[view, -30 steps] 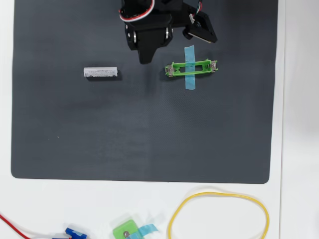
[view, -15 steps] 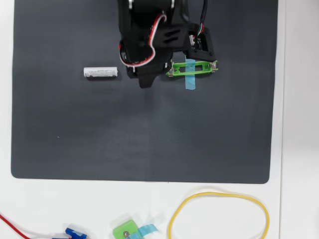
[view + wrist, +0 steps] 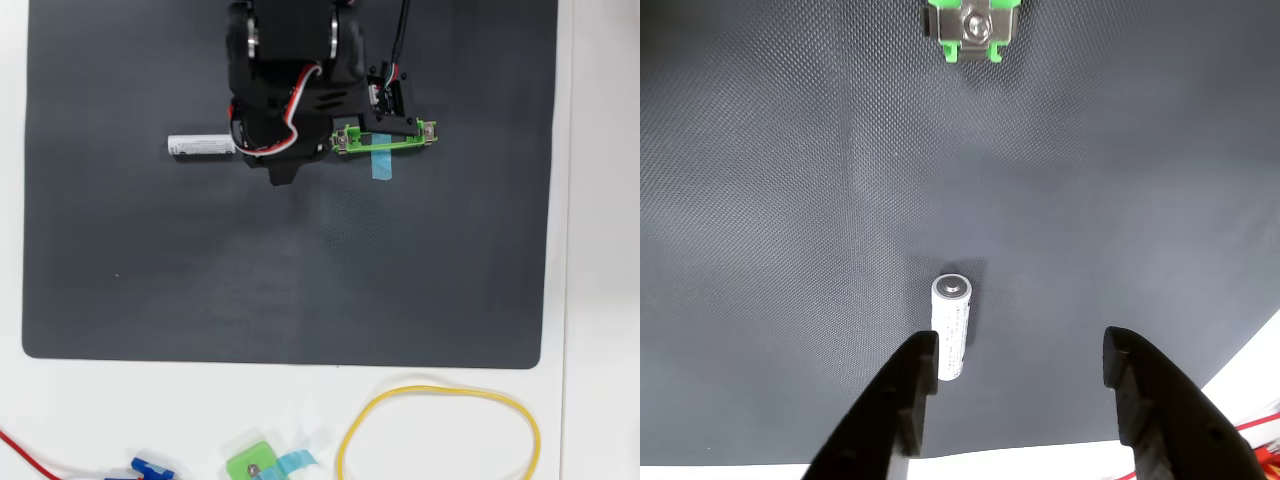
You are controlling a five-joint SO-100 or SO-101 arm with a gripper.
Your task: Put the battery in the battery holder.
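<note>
Battery (image 3: 951, 325) lies beside the open hand's (image 3: 1018, 372) left finger (image 3: 908, 385).

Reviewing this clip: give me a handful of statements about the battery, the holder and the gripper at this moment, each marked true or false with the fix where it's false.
1. The battery lies on the dark mat, not in the battery holder. True.
2. The gripper is shut on the battery. False: in the wrist view its jaws stand apart and empty, the battery lying by the left finger.
3. A light-blue tape strip crosses the holder. True.
4. In the overhead view the battery lies right of the holder. False: it lies to the left, with the arm between them.
5. A yellow cable loop lies on the mat. False: it lies on the white surface below the mat.
</note>
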